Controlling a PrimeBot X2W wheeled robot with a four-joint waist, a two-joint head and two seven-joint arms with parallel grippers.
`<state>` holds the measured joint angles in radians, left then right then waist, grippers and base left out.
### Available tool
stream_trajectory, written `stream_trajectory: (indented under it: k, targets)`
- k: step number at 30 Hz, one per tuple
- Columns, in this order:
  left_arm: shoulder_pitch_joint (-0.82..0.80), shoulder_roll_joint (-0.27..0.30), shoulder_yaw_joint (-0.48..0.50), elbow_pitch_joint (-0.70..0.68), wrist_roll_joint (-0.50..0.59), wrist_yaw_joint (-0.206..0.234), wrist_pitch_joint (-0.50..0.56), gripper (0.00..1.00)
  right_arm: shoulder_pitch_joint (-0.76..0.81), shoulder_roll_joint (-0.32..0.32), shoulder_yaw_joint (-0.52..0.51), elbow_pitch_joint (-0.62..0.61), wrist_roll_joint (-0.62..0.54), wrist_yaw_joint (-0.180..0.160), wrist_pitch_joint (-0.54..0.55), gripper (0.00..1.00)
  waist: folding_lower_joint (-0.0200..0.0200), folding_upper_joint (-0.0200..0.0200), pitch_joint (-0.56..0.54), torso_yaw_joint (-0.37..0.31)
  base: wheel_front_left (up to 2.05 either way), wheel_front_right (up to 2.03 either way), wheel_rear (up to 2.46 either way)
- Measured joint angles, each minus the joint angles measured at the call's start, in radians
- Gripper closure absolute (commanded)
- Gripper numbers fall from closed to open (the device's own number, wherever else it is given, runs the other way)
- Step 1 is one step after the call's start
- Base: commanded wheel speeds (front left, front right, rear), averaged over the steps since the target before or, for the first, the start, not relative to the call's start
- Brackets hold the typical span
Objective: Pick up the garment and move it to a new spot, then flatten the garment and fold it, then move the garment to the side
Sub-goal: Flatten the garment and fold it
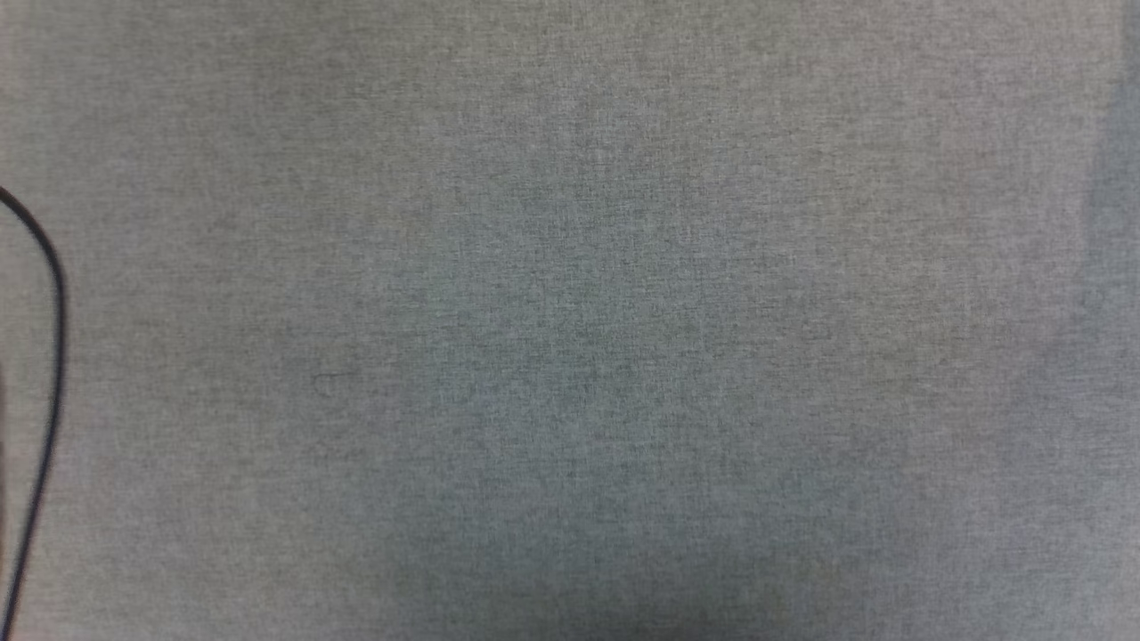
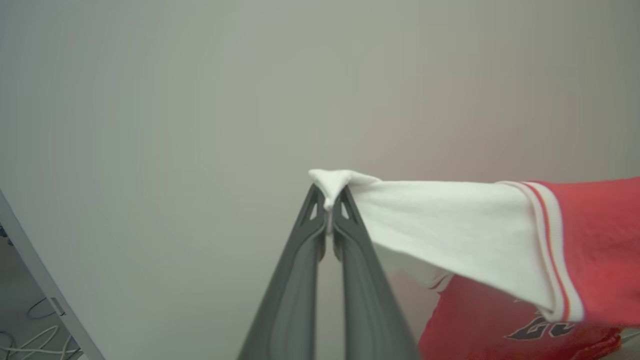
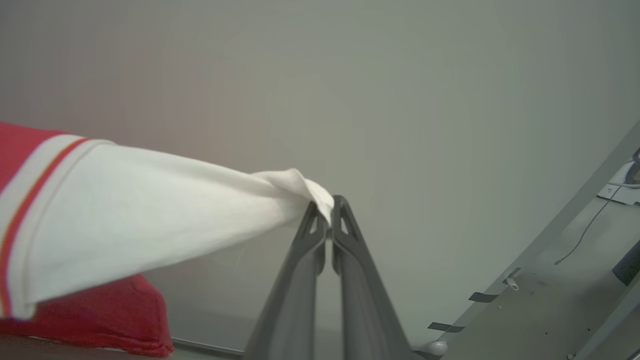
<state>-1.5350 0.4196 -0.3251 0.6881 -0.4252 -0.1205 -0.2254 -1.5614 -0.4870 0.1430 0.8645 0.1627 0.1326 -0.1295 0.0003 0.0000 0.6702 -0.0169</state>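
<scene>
Garment [image 2: 600, 240] cloth is gripped at both white sleeves. In the left wrist view, the tip of one white sleeve [image 2: 450, 225] is pinched between the two dark fingers of the left tool [image 2: 329, 197], which are closed on it with a small tuft of cloth showing above the tips. From there the sleeve is drawn taut toward that view's right, where it is joined by a red-and-white striped trim band [image 2: 550, 250] to the red body. Below the sleeve more red fabric is seen hanging, marked with a dark printed design [image 2: 540, 330].

In the right wrist view, the other white sleeve [image 3: 150, 215] is clamped in the same way by the right tool [image 3: 327, 210], its fingers shut on the sleeve's end. This sleeve is stretched toward that view's left, where its striped trim [image 3: 25, 215] and a bunched red part [image 3: 100, 320] are seen low down; whether that part rests on anything cannot be told.

Behind the garment a plain pale grey upright panel is seen in both wrist views. Past its edge, white cables [image 2: 35, 340] are seen on the floor in the left wrist view, and dark tape strips [image 3: 482, 297] with a thin cable [image 3: 580, 240] in the right wrist view.

In the head view a grey woven surface [image 1: 570, 320] is shown, with a black cable [image 1: 53, 312] curving along its left edge.
</scene>
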Motion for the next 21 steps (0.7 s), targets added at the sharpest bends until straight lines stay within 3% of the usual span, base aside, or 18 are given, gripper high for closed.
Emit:
stream_trajectory:
  k: [14, 21]
  targets:
    - [0.48, -0.038, -0.072, 0.049, -0.129, -0.007, -0.021, 1.0, 0.404, -0.043, 0.169, 0.038, 0.186, 0.0, 0.085, 1.0, -0.0003, 0.0, -0.159, 0.022, 0.0, 0.0, 0.0]
    - [0.672, -0.026, -0.134, 0.059, -0.206, -0.008, 0.075, 1.0, 0.608, -0.079, 0.223, -0.008, 0.297, 0.0, 0.172, 1.0, -0.0003, 0.0, -0.272, 0.029, 0.0, 0.0, 0.0]
